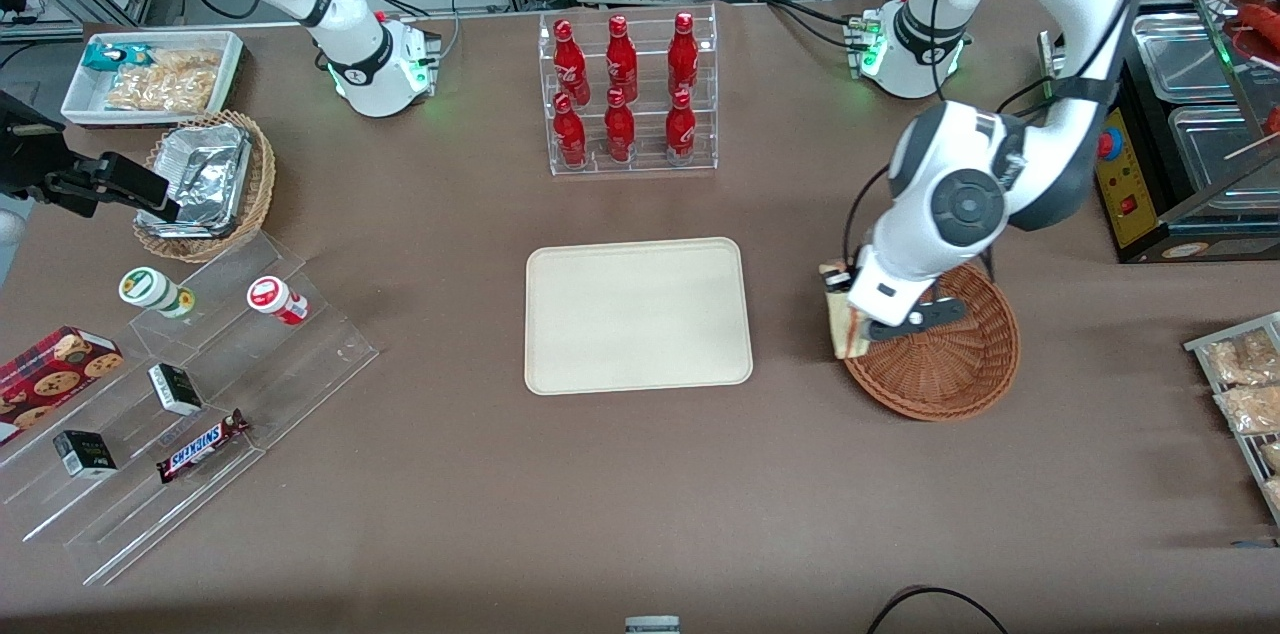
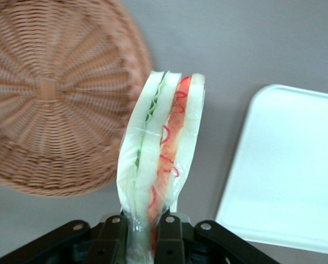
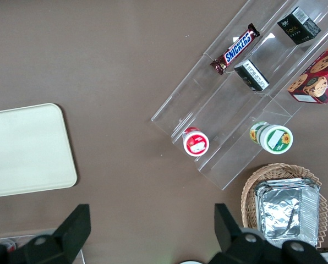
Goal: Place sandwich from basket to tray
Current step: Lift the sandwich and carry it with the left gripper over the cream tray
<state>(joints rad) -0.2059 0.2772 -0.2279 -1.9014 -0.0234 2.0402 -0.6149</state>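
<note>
Transfer step: sandwich lifted out, en route to tray.

Gripper (image 2: 143, 230) is nipped tight on the wrapped sandwich (image 2: 159, 151), holding it edge-up w/ the filling layers showing. It hangs over the basket (image 1: 940, 364) rim on the side twd the tray (image 1: 637, 314), which lies bare just past it. Next, I'd judge: carry sideways over the tray, lower, then release w/o tipping the wedge.

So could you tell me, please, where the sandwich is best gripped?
Across its flat bread faces at one narrow end, as the gripper holds it now: the sandwich is a thin wrapped wedge, so fingers closing from both faces pinch it firmly while it hangs between basket and tray.
</note>
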